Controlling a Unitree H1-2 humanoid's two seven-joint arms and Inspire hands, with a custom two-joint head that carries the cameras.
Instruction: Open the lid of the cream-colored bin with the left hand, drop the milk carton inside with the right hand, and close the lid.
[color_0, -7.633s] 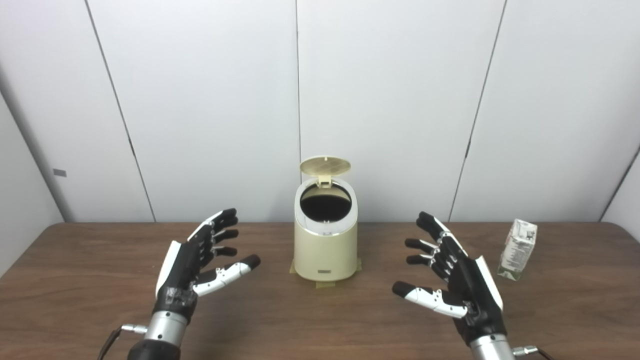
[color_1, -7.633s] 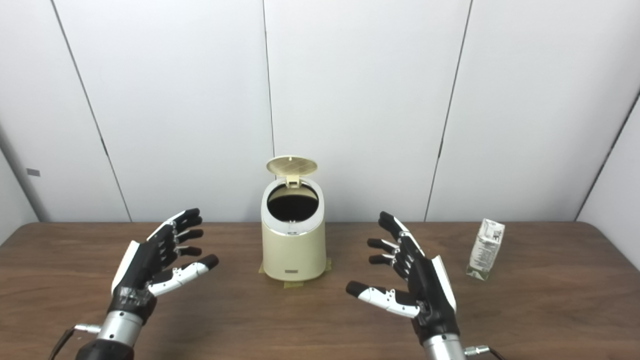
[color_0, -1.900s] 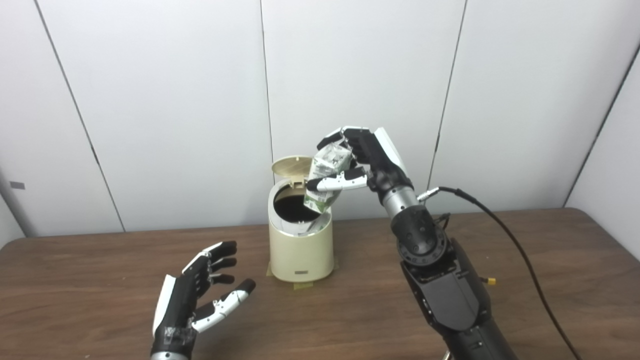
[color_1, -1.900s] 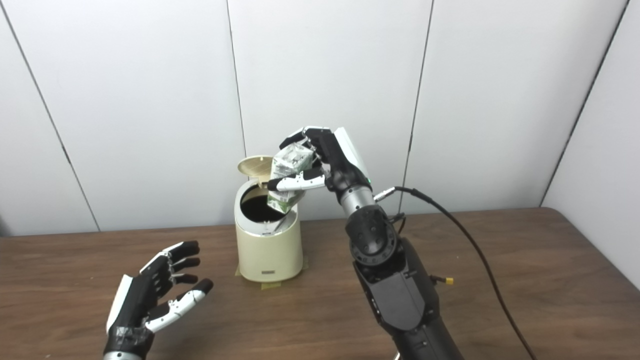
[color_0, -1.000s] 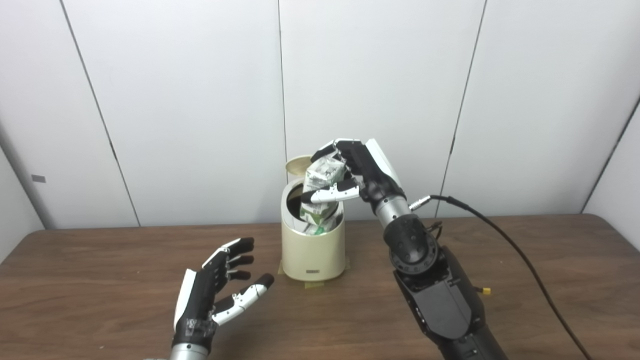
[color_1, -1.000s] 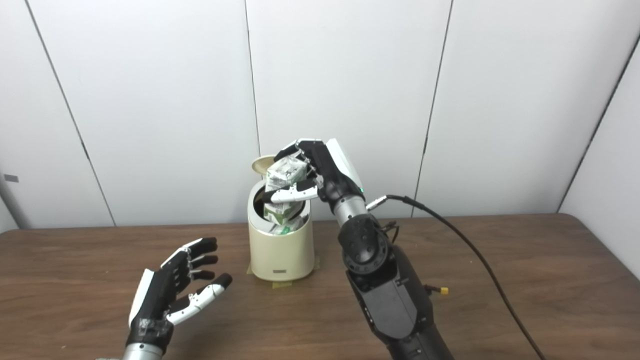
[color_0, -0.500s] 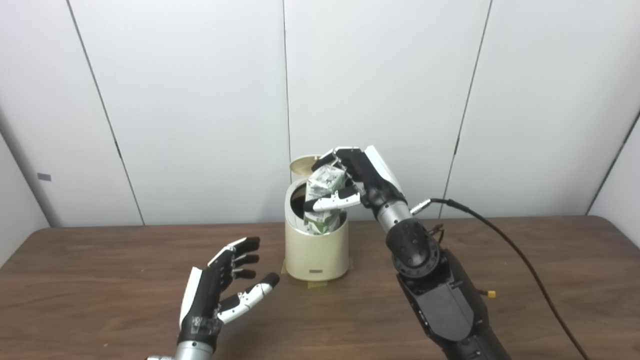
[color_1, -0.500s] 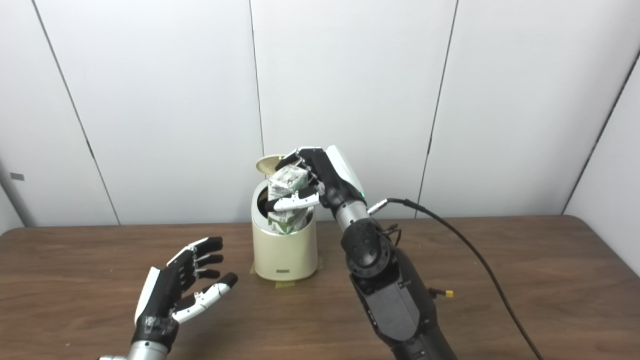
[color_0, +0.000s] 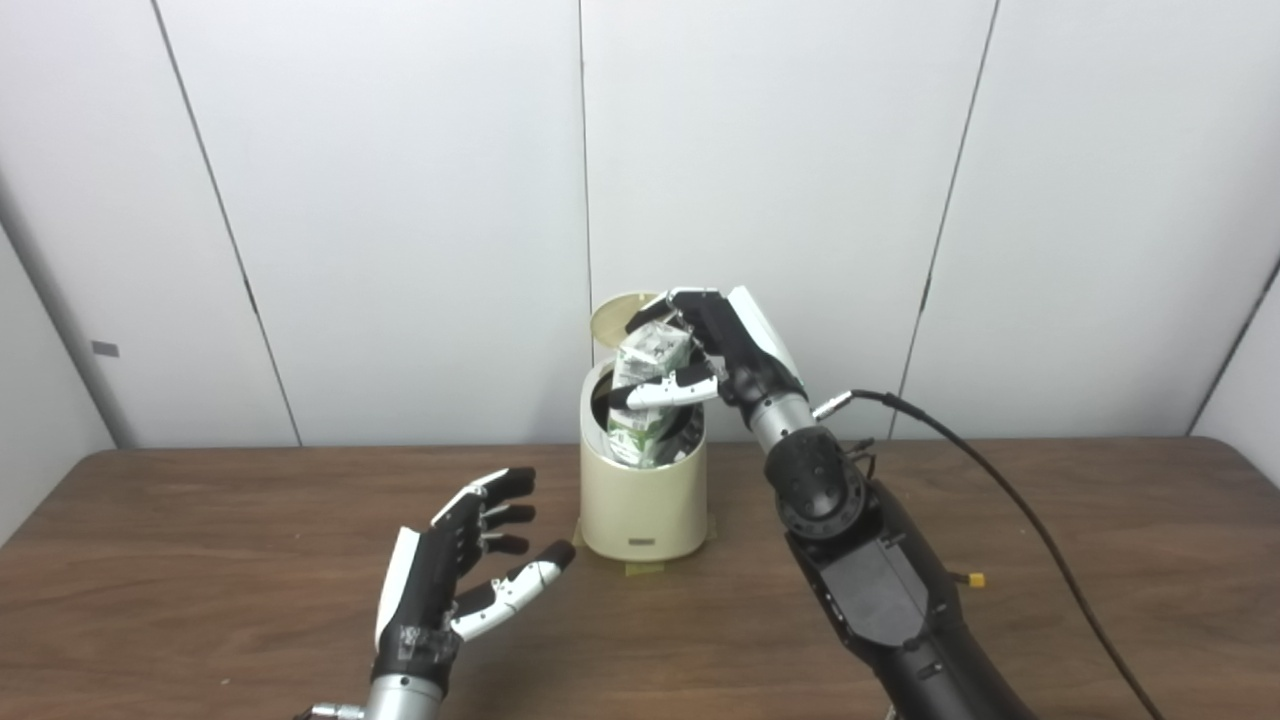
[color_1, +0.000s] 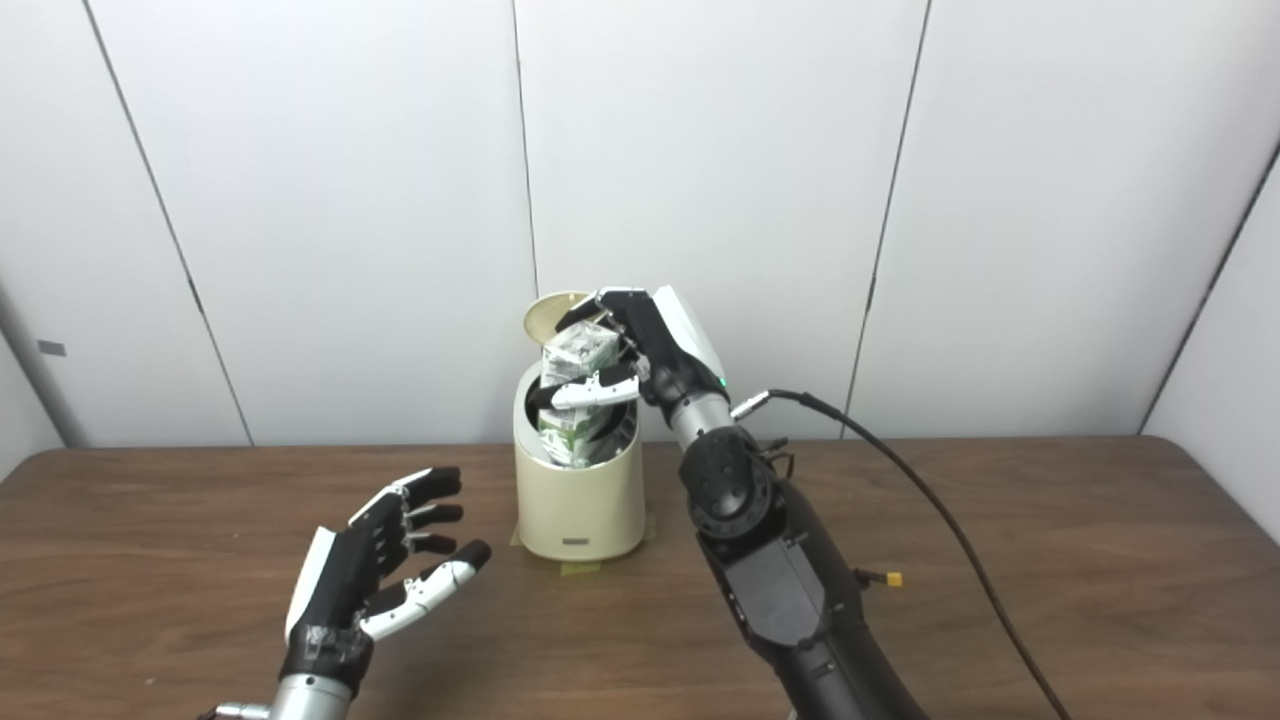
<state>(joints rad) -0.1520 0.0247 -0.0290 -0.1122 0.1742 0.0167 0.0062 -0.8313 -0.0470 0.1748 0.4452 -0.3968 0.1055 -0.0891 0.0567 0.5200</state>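
we count one bin (color_0: 645, 500), one carton (color_0: 648, 400), two hands. right hand (color_0: 720, 345) has fingers clamped on the carton, whose lower end sits inside the bin mouth. lid (color_0: 612, 315) stands open behind, partly hidden by the hand. left hand (color_0: 450, 580) hovers over the table (color_0: 200, 560), fingers spread, empty. bin is smooth, round, cream; table is wood-grain.
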